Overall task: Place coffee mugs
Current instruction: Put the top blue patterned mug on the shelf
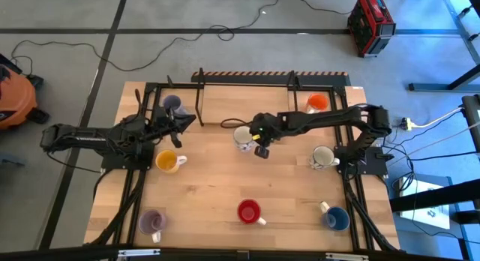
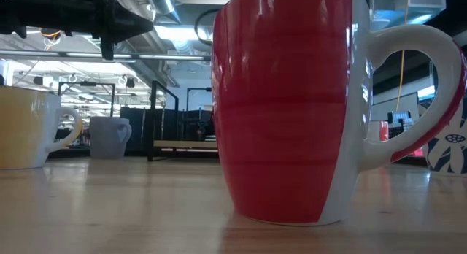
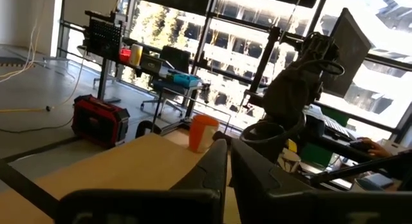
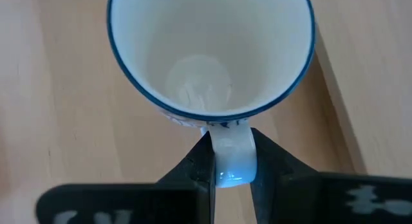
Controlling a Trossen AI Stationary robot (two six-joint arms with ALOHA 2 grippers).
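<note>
My right gripper (image 1: pixel 255 141) is shut on a white mug with a blue rim (image 4: pixel 209 53) over the middle of the table. Other coffee mugs stand on their bases around it: pale purple (image 1: pixel 172 103), yellow (image 1: pixel 166 161), a second purple (image 1: pixel 152 221), red (image 1: pixel 249 211), blue (image 1: pixel 336 216), cream (image 1: pixel 322 157) and orange (image 1: pixel 316 103). In the low view the red mug (image 2: pixel 284 108) fills the middle and hides the held one. My left gripper (image 3: pixel 228 166) is shut on nothing and hovers at the far left, near the pale purple mug. My right gripper pinches the white mug's handle (image 4: pixel 232 161) between its two fingers. The fingers slant down at it from the table's right side. The mug hangs beyond the fingertips with its mouth up. Whether its base is on the table I cannot tell.
A black frame with upright bars (image 1: pixel 199 92) runs along the table's far edge and down both sides. Bare wood lies between the held mug and the red mug. Cables, a red case (image 1: pixel 370 22) and an orange vacuum (image 1: pixel 15 96) sit on the floor beyond the table.
</note>
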